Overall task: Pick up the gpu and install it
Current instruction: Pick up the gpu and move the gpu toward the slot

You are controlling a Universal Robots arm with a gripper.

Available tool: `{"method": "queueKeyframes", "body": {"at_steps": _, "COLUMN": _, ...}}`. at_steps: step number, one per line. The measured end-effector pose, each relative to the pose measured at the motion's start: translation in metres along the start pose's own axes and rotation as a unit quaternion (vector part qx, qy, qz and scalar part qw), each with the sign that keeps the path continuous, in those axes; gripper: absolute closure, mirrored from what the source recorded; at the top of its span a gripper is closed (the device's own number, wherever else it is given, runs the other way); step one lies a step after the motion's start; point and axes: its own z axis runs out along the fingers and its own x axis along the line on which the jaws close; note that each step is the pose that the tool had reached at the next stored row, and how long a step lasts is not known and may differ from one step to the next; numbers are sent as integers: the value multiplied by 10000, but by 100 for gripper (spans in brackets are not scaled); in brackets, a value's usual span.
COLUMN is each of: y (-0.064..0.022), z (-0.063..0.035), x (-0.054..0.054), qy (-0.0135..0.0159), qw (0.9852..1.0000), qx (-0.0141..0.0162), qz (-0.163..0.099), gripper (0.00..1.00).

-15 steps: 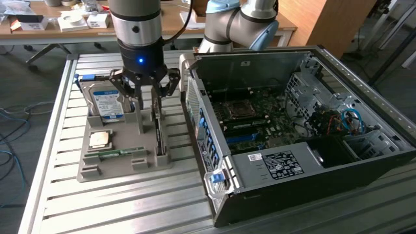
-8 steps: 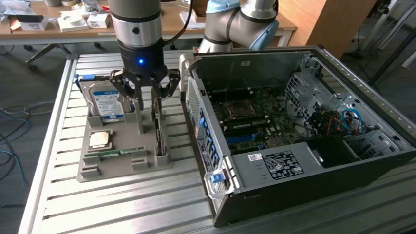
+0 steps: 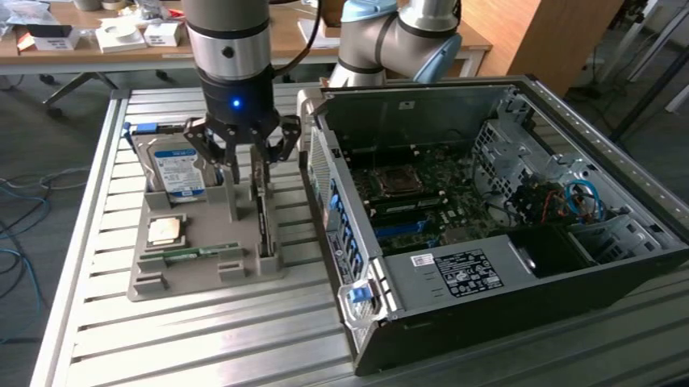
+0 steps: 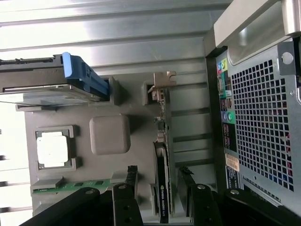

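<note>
While the gripper [image 3: 250,171] hangs over the tray [image 3: 161,282], note that its jaws stand spread, with one finger on each side of the gpu [image 3: 264,222]. The card stands on edge in its tray slot, just beside the case [image 3: 463,274]. You cannot confirm contact — the fingers [image 4: 127,195] overlap the card's near end, and the slot hides its lower edge.

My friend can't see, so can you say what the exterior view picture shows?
The robot's open gripper hangs over a grey holder, straddling the gpu that stands on edge there, without gripping it. A hard drive stands in the holder too, and an open computer case sits at the exterior view's right.
</note>
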Motion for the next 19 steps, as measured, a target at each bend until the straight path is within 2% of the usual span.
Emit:
{"method": "queueKeyframes", "body": {"at_steps": 5, "y": -52, "z": -3, "x": -28, "qy": 2, "qw": 10000, "qx": 0, "qz": 0, "gripper": 53}}
{"method": "queueKeyframes", "body": {"at_steps": 15, "y": -212, "z": -12, "x": -70, "qy": 3, "qw": 10000, "qx": 1, "qz": 0, "gripper": 53}}
{"method": "queueKeyframes", "body": {"at_steps": 19, "y": -216, "z": -12, "x": -71, "qy": 3, "qw": 10000, "qx": 0, "qz": 1, "gripper": 53}}
